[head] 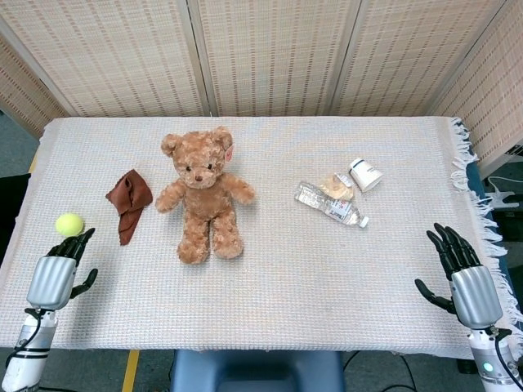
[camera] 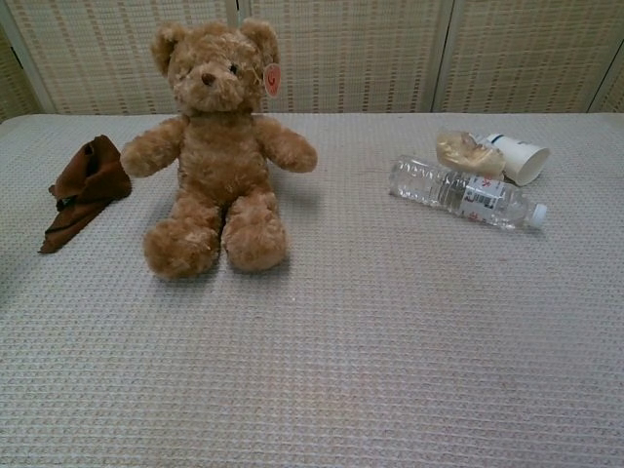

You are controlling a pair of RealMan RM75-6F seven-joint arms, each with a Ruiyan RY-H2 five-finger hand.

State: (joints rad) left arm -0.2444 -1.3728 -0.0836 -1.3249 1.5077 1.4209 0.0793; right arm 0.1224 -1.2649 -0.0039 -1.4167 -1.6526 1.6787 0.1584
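Head view: left hand (head: 59, 273) empty, fingers spread, fingertips just short of tennis ball (head: 69, 224) at table's left edge, palm down, fingers pointing away. Right hand (head: 464, 273) likewise empty and spread, near the fringed right edge, well apart from water bottle (head: 330, 204). Chest view: neither hand visible; teddy bear (camera: 216, 146) sits upright.

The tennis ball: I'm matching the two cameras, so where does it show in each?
Head view: tennis ball at far left, just ahead of the left hand.
Chest view: not in it.
Shared landmark: brown cloth, left of the teddy bear.
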